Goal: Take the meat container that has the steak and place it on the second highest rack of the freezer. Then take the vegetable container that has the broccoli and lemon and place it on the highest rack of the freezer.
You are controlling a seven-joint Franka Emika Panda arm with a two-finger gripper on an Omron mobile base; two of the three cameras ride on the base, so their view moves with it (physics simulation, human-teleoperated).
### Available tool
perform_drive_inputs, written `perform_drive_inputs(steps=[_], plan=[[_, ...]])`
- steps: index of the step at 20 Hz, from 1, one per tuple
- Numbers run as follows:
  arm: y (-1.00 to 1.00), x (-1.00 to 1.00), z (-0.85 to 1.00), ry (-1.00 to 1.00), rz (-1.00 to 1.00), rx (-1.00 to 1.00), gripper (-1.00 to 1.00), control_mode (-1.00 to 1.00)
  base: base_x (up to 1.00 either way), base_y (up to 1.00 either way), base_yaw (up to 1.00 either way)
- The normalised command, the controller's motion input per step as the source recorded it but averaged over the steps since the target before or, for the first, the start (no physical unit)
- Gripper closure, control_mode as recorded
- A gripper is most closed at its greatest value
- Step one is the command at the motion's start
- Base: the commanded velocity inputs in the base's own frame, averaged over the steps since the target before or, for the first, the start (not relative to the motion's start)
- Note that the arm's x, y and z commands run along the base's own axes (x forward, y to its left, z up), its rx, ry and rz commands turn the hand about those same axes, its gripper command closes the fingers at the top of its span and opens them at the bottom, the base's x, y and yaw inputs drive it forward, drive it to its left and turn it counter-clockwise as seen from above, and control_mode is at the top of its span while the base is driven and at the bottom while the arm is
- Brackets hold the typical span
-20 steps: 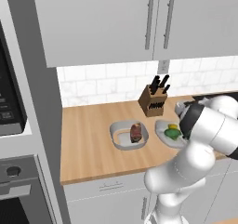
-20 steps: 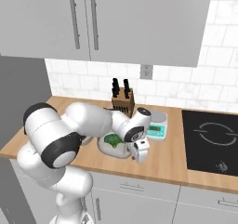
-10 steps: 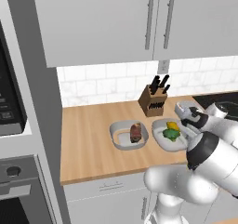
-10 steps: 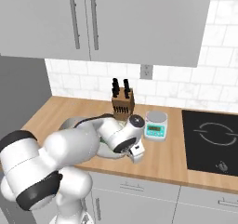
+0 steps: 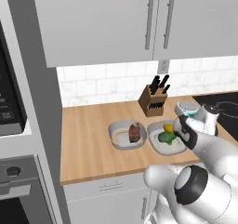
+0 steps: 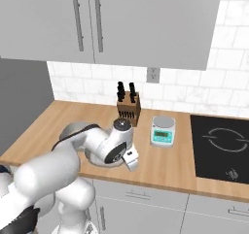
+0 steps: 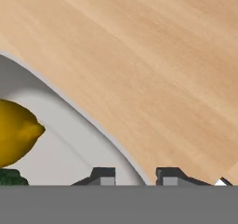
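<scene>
Gripper (image 7: 135, 176): fingertips straddle the vegetable container (image 7: 88, 130) rim beside the lemon (image 7: 16, 132), not yet clamped; advisable: lift level; keep broccoli (image 5: 166, 137) from rolling.

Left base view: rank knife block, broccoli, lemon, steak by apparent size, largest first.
1. knife block
2. steak and broccoli, look alike, not ranked
3. lemon
</scene>
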Motion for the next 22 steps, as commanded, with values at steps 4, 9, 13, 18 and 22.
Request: perform_drive_inputs(steps=[4, 9, 13, 18, 22], plan=[[-0.28, -0.11, 1.00, 0.08, 0.00, 0.00, 1.00, -1.00, 0.00, 0.00, 0.00], [-0.11, -0.38, 0.92, -0.16, 0.00, 0.00, 1.00, -1.00, 0.00, 0.00, 0.00], [0.00, -0.29, 0.86, -0.06, 0.00, 0.03, 1.00, -1.00, 0.00, 0.00, 0.00], [0.00, -0.16, 0.77, 0.01, -0.05, 0.00, 1.00, -1.00, 0.00, 0.00, 0.00], [0.00, -0.25, 0.58, 0.00, -0.07, 0.00, 1.00, -1.00, 0.00, 0.00, 0.00]])
